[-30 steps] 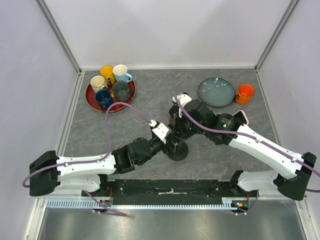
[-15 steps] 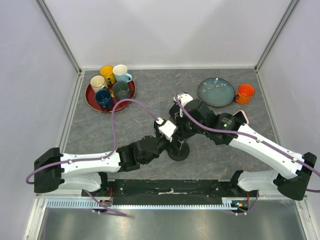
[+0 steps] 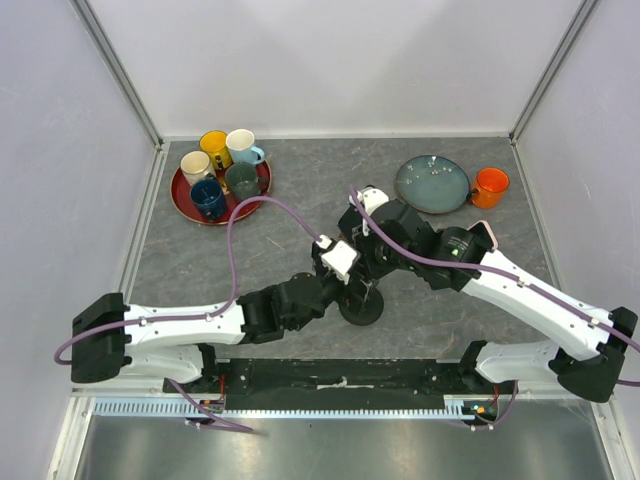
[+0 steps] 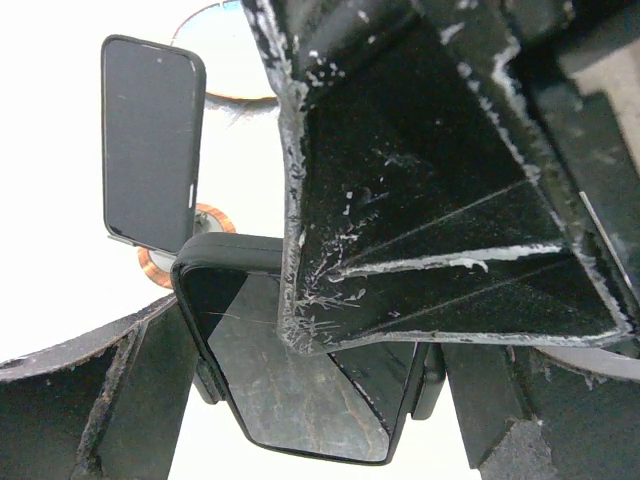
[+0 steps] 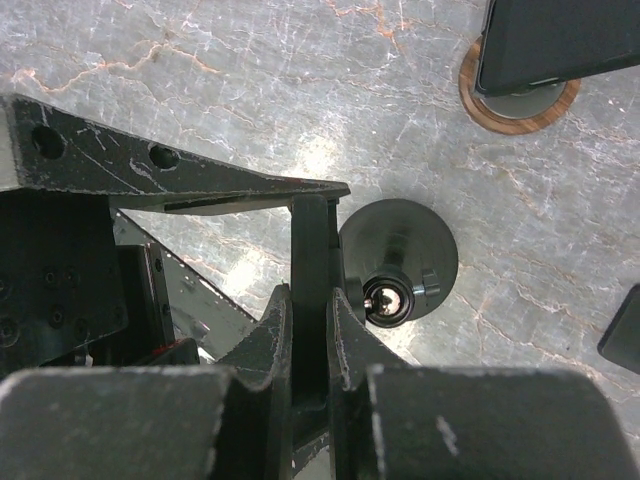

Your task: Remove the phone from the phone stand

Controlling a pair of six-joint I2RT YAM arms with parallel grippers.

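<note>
Far to the left, a red tray (image 3: 181, 205) of mugs (image 3: 241, 180) sat well apart from the work. My left pincer (image 4: 285, 380) was in at the phone stand (image 5: 410, 240), near the middle of the surface (image 3: 190, 260). In my left wrist view the phone (image 4: 300, 425) filled the lower middle, screen toward the camera. Dark finger parts stood on either side of it, and one scratched finger lay across its upper screen. Whether my left pincer had bitten on anything, I could not tell. Small black tabs hugged both long edges of the phone. I took them for the stand's cradle, so I judged the phone was being set in.

My right pincer (image 5: 310, 305) was pressed together on a thin dark upright slab, which I read as the phone seen edge-on. It stood just beside the ball joint (image 5: 385, 300) above the stand's round base. Further right lay a second phone (image 5: 560, 35) on a wooden disc (image 5: 520, 108), then the grey plate (image 3: 432, 184) and the orange mug (image 3: 490, 187), none of them part of this job. By my reckoning the grasp was made, and letting go of the phone in the cradle was all left to do.
</note>
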